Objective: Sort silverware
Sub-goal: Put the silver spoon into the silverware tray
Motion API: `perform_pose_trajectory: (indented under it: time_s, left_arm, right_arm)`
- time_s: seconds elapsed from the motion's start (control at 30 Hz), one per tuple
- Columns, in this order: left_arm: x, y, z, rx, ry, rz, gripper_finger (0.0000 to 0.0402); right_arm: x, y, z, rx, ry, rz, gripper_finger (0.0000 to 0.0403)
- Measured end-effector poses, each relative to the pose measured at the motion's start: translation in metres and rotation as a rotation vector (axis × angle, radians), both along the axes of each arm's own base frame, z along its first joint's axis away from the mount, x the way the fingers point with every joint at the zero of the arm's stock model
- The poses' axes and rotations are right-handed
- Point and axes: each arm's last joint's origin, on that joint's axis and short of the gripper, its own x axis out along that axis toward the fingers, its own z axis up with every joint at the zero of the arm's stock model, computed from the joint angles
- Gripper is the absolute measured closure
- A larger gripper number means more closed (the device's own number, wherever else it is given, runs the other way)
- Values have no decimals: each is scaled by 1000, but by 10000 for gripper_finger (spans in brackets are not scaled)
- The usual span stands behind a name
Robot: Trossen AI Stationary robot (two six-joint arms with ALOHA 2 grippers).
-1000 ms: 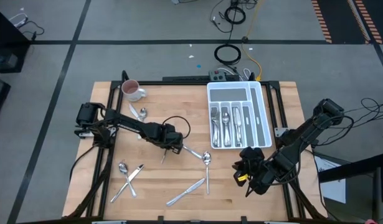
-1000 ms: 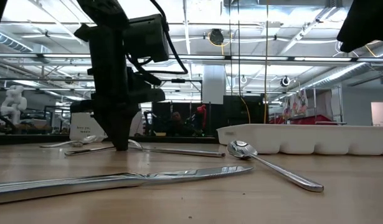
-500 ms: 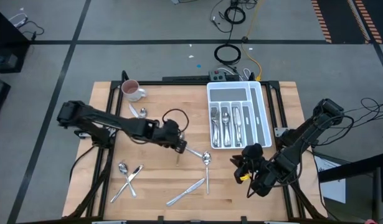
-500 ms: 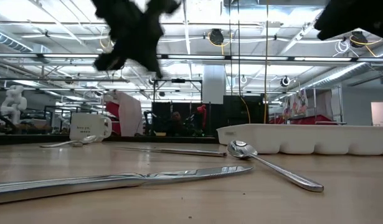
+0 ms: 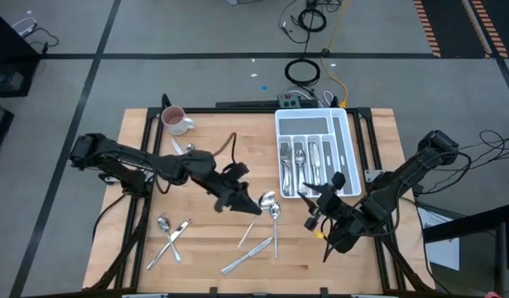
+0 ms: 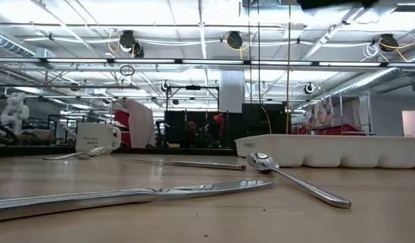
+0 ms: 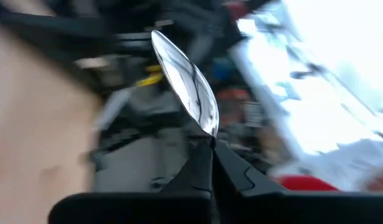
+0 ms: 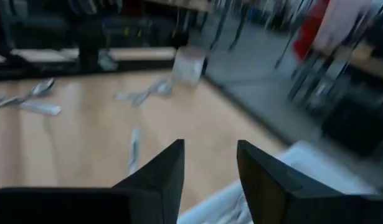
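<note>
The low view showed neither arm, only a dark edge cut off along its top. In the left wrist view everything behind the spoon was smeared, so the background could not be read. How many pieces lay in the tray was hard to tell; three of its slots held silverware.

Loose silverware on the counter, counted from above: a spoon crossed with a knife at the near left, a knife near the front edge, a second spoon at the centre, a thin piece beside it too slim to name, and one or two pieces below the white mug.

The left gripper hung over the counter's middle with its jaws closed on the spoon's handle, the bowl pointing toward the tray. The right gripper hovered just off the tray's near corner, jaws parted and holding nothing.

Compared with half a second earlier, the left gripper had swung further toward the tray with the spoon raised off the wood, and it had gone from the low view altogether; the right gripper had moved up closer to the tray
</note>
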Motion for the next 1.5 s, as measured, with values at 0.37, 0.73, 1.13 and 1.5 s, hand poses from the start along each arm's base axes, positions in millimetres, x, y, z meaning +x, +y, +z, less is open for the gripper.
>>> perform_pose_trajectory:
  time_s: [0.37,0.73,1.13,1.5]
  left_arm:
    - [-13,10,40,-128,-323,-334,401]
    - [-13,36,35,-72,-253,-518,401]
    - [3,61,19,4,-358,-543,401]
    - [13,57,4,-154,-512,-500,401]
  right_arm:
    - [30,-10,94,-275,-98,176,252]
    - [45,-43,155,-433,-132,287,252]
    - [59,-70,135,-217,-78,482,252]
    - [52,-70,141,-259,-81,593,252]
